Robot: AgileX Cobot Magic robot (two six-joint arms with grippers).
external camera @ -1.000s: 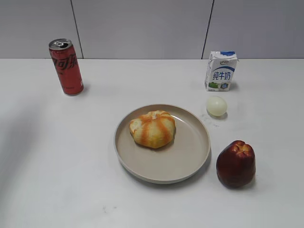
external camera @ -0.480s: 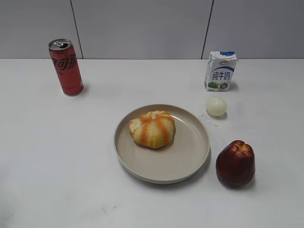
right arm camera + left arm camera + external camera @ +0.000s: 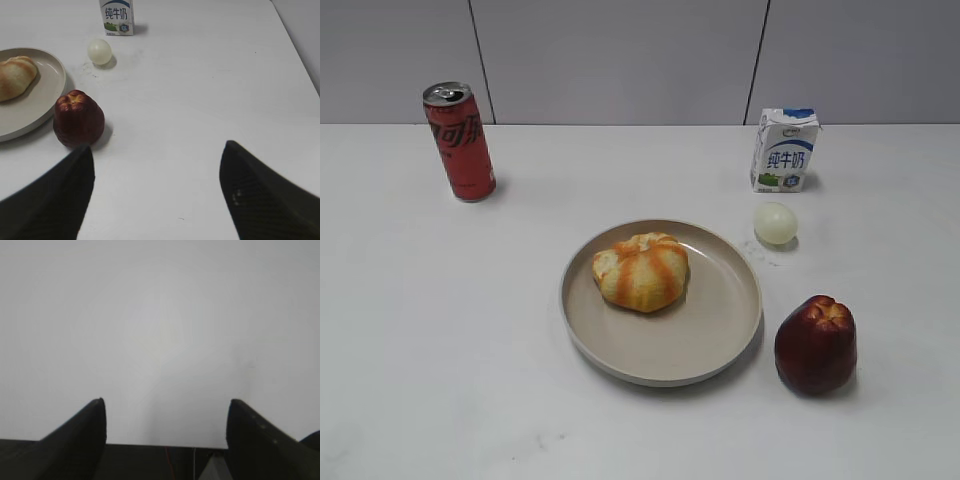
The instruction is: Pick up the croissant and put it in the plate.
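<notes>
The croissant point(image 3: 641, 271), pale cream with orange-brown stripes, lies inside the large beige plate point(image 3: 720, 330) at the table's middle. Both also show at the left edge of the right wrist view: croissant point(image 3: 15, 77), plate point(image 3: 52, 85). Neither arm shows in the exterior view. My left gripper point(image 3: 165, 405) is open and empty over bare white table. My right gripper point(image 3: 157, 150) is open and empty, high over the table to the right of the apple and well apart from the plate.
A dark red apple point(image 3: 816, 345) stands right of the plate, also seen in the right wrist view point(image 3: 79, 119). A small pale ball point(image 3: 776, 223) and a milk carton point(image 3: 785, 149) are behind it. A red cola can point(image 3: 459, 141) stands at the back left.
A faint shadow at the left of the table a second ago is gone. The croissant, plate and other items have not moved.
</notes>
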